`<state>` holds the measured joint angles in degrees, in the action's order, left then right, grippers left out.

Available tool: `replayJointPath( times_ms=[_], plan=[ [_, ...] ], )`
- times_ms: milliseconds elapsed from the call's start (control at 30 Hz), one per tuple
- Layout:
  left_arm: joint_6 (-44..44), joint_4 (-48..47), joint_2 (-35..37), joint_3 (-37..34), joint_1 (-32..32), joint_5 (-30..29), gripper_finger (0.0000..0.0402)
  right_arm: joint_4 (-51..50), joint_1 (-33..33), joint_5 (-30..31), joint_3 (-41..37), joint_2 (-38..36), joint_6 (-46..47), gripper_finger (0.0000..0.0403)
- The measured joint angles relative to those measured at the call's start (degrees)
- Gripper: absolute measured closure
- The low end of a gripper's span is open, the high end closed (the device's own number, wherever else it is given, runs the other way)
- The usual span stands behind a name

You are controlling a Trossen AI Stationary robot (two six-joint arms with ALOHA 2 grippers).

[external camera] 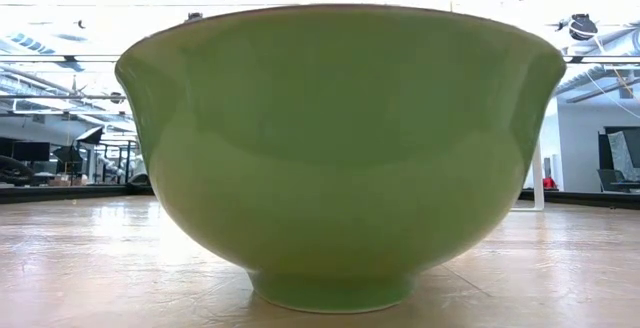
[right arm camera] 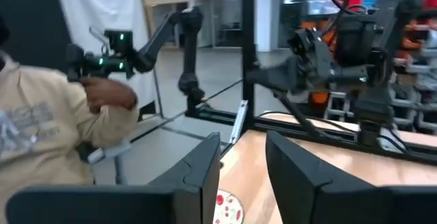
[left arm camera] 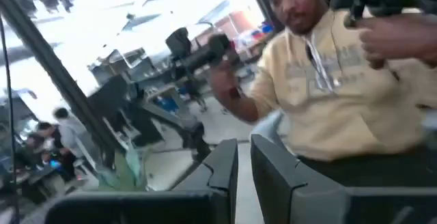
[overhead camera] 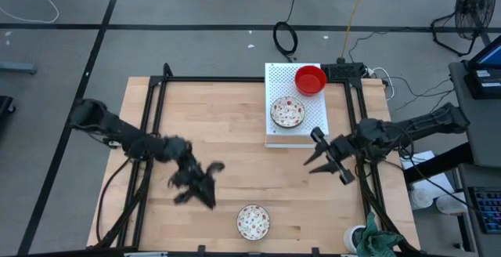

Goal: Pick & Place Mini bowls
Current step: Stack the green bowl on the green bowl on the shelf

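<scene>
In the high view a red mini bowl [overhead camera: 311, 79] and a white floral mini bowl [overhead camera: 287, 113] sit on the white perforated board [overhead camera: 313, 114] at the table's far side. A second floral bowl [overhead camera: 253, 222] stands alone near the near edge; the right wrist view shows it [right arm camera: 229, 207] too. The low view is filled by a bowl [external camera: 340, 148] with a green outside, standing on its foot. My left gripper [overhead camera: 200, 185] [left arm camera: 244, 149] hovers left of centre, its fingers narrowly apart. My right gripper [overhead camera: 313, 151] [right arm camera: 242, 149] hangs open just off the board's near right corner. Neither holds anything.
A black frame [overhead camera: 160, 92] runs along the table's left, far and right edges. A green cloth [overhead camera: 380, 241] lies at the near right corner. A person in a beige hoodie [left arm camera: 341, 94] holds hand controllers beyond the near edge. Bare wood [overhead camera: 235, 143] lies between the grippers.
</scene>
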<state>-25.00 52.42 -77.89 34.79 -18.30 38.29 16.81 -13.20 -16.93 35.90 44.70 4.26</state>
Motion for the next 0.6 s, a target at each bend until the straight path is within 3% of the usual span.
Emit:
replayJointPath(
  times_ms=[67,100,200,267,333,400,600],
  plan=[
    [3.60,-1.54,-2.97,4.16,-4.16,-9.90,0.0353,-0.17,-1.60,0.06,-0.42,-0.44,-1.77,0.0296],
    [7.70,-6.12,-4.06,7.23,-5.82,-18.34,0.0353,-0.23,-2.30,0.08,-0.46,-0.66,-2.70,0.0296],
    [21.57,-33.60,-6.94,20.39,-9.31,-46.41,0.0348,-0.72,-3.89,0.19,-0.46,-1.59,-6.29,0.0295],
    [32.21,-53.92,-10.44,30.76,-10.29,-57.20,0.0338,-1.69,-4.42,0.18,-0.46,-2.34,-8.77,0.0295],
    [41.74,-68.11,-14.90,40.35,-10.65,-58.40,0.0328,-2.87,-4.69,0.24,-0.46,-2.96,-10.67,0.0296],
    [46.37,-76.90,-19.14,47.69,-11.15,-54.93,0.0319,-3.86,-4.72,0.49,-0.46,-3.14,-11.75,0.0296],
    [60.48,-84.58,-27.54,58.74,-12.74,-42.60,0.0281,-5.77,-4.70,3.71,-0.46,-3.43,-10.82,0.0296]
  ],
)
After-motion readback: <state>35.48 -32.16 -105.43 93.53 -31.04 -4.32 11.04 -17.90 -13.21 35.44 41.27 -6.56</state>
